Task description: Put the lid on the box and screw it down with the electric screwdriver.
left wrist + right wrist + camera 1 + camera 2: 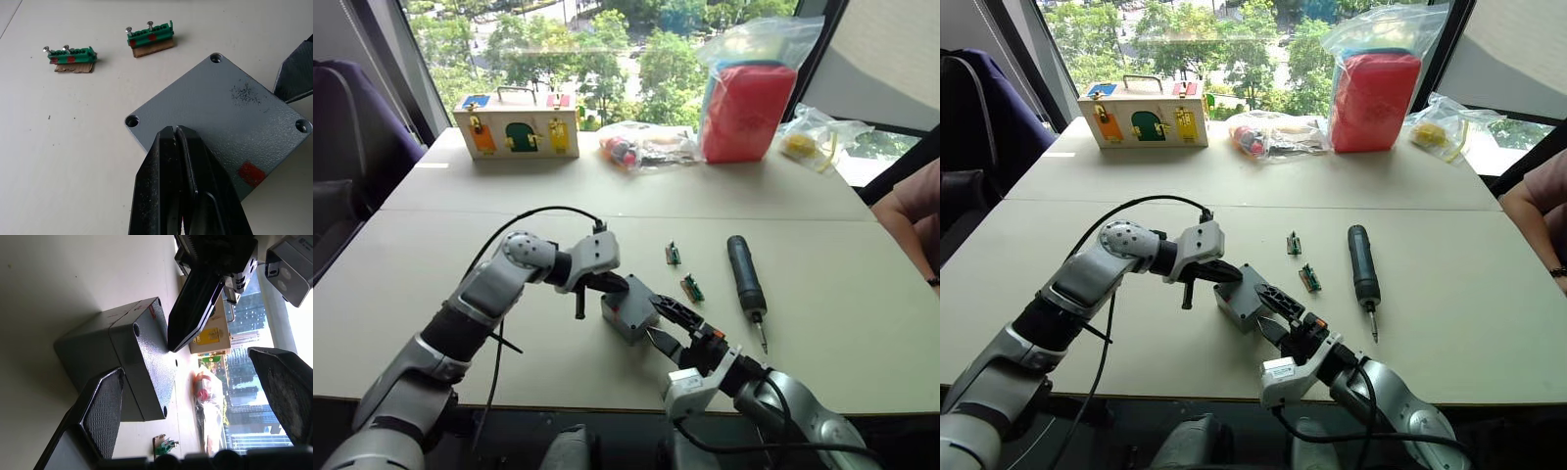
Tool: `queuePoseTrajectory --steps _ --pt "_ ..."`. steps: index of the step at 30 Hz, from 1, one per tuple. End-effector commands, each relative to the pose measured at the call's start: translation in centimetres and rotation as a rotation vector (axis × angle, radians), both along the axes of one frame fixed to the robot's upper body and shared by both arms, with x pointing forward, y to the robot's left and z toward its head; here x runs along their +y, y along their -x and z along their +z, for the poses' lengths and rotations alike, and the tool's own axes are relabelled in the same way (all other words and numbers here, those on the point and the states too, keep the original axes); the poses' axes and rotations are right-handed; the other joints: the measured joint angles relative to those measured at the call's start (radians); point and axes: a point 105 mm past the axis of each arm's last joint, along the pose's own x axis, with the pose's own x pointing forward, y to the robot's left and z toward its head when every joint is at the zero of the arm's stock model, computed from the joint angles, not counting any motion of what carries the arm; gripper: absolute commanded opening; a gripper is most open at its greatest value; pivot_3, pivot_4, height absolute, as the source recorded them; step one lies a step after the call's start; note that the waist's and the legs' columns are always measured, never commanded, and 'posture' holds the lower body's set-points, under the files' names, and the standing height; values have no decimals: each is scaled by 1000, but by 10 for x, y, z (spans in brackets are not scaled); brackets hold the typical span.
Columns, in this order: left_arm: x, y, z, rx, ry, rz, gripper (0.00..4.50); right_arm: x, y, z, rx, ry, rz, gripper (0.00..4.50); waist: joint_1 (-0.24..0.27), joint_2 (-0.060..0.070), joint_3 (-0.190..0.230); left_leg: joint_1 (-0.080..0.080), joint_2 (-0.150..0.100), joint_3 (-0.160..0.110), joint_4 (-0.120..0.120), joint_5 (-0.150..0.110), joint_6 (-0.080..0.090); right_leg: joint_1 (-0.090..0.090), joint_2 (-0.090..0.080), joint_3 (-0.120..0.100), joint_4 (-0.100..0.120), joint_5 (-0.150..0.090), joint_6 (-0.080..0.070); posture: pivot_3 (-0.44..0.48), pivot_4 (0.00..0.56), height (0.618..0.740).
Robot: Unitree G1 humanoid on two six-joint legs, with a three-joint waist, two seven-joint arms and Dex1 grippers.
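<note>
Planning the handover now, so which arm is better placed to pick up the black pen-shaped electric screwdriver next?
Right. The black pen-shaped electric screwdriver lies on the robot's right, nearer the right pincer, which is open. The left pincer is shut, its tips resting on the flat grey square lid.

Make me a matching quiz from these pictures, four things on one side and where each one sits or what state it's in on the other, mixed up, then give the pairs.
Things:
1. lid
2. screwdriver
3. left gripper
4. right gripper

Places or states:
A. fingers shut, tips pressing on the lid
B. lying on the table, untouched, on the robot's right side of the box
C. fingers open, one on each side of the box
D. sitting on top of the box, screw holes empty

Pairs: 1-D, 2-B, 3-A, 4-C
</note>
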Motion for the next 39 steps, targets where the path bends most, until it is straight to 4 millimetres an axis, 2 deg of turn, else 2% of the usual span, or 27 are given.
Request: queuePoseTrajectory --steps 1,2,4,6,8,10,12,14,16,19,23,25,27,30,34,39 --pt "23 12 -67 184 -152 92 0 3 6 33 -67 -78 48 4294 3 1 -7 1 0 0 0 0 0 0 0 0 0 0 0 0 150 740" --pt "20 11 -65 188 -124 98 0 2 8 35 -60 -89 54 4294 5 2 -9 1 0 0 -1 0 0 0 -1 0 0 0 -1 0 150 740" --pt "12 7 -47 214 13 127 0 -7 6 42 -21 -155 24 4294 5 2 -10 2 0 0 -1 0 0 0 -2 0 -1 -1 -3 0 150 740" --pt "6 -2 -8 252 220 168 0 -21 -3 50 85 -304 -38 4294 6 1 -9 1 0 0 -1 0 0 0 -3 -1 -1 -1 -3 0 150 740" --pt "10 -10 29 273 372 202 0 -31 -12 58 218 -492 -83 4294 5 -3 -3 -3 0 0 -1 0 0 -2 -4 -2 -1 -1 -2 0 150 740" --pt "15 -15 52 285 449 233 0 -34 -18 64 322 -639 -90 4294 3 -4 6 -6 0 0 -1 0 0 -5 -5 -2 -1 -1 -2 0 150 740" --pt "25 -21 74 276 521 282 0 -36 -26 68 423 -751 -93 3837 0 -3 9 -13 0 0 -1 0 -1 -13 -5 -2 1 0 -1 0 150 740" --pt "36 -27 86 249 557 330 0 -36 -33 66 543 -805 -80 3260 -3 -1 11 -21 0 0 0 2 -3 -22 -5 -2 3 2 2 0 150 740" --pt "44 -32 86 222 547 368 0 -37 -41 65 652 -851 -79 2654 -4 1 12 -21 0 0 -1 2 -3 -22 -5 -2 3 2 2 0 150 740" --pt "51 -35 71 184 494 403 0 -39 -49 61 807 -889 -95 1471 -6 3 14 -21 0 0 -1 2 -3 -22 -5 -2 3 2 2 0 150 740" --pt "54 -36 36 153 384 435 0 -30 -35 40 1076 -757 -89 52 -1 4 15 -21 -1 0 -2 2 -3 -22 -7 -3 3 2 1 0 150 740" --pt "56 -34 17 156 331 446 0 -28 -23 27 1192 -661 -86 52 1 5 16 -23 -2 0 -3 2 -3 -24 -10 -3 2 1 -1 0 150 740" --pt "53 -29 4 174 316 444 0 -31 -22 19 1245 -634 -116 52 1 3 17 -25 -4 0 -3 2 -3 -25 -12 -3 1 1 -2 0 150 740" --pt "45 -19 -8 199 305 415 0 -33 -18 9 1316 -603 -145 52 1 4 16 -35 -4 0 -2 2 -4 -35 -12 -3 1 3 -1 0 150 740" --pt "32 4 -13 252 290 335 0 -28 -17 0 1363 -583 -158 52 0 4 16 -38 -4 0 -2 2 -4 -39 -12 -3 1 4 1 0 150 740" --pt "24 26 -9 328 292 260 0 -22 -31 -6 1337 -617 -183 52 -6 5 17 -38 -4 0 -3 2 -4 -39 -12 -3 1 3 -2 0 150 740"
